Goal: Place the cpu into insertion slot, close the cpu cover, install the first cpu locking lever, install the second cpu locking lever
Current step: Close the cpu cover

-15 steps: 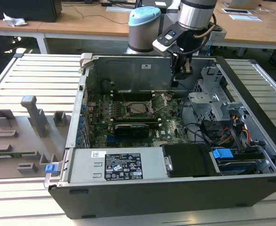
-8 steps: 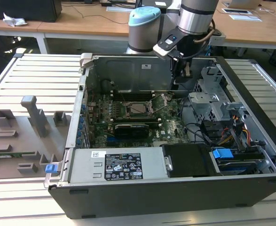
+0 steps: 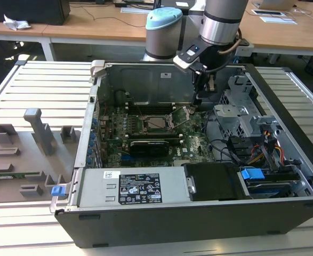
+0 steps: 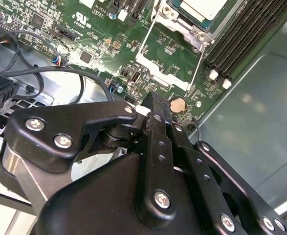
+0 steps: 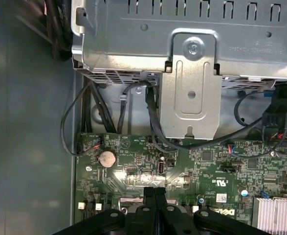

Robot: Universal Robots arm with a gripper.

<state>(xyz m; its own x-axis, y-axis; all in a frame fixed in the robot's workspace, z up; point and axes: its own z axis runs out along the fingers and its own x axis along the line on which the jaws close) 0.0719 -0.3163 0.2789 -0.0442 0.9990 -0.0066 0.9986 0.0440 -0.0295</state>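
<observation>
- The cpu (image 4: 202, 6) lies flat in the insertion slot (image 4: 178, 17), mid-motherboard (image 3: 193, 144), toward the case's rear wall.
- The cpu cover (image 4: 160, 72) is swung open beside the slot, on the side nearest the gripper (image 4: 155, 102).
- The gripper's fingers are pressed together with nothing between them, tips just by the cover's free edge; touching or not, I cannot tell.
- The cover is probably thin, light, stiff sheet metal on a hinge. It is best pushed at its free edge, clear of the fragile chip and pins.

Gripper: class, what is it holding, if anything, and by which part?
Nothing. In both wrist views the gripper is shut, its fingers together with nothing between them.
</observation>
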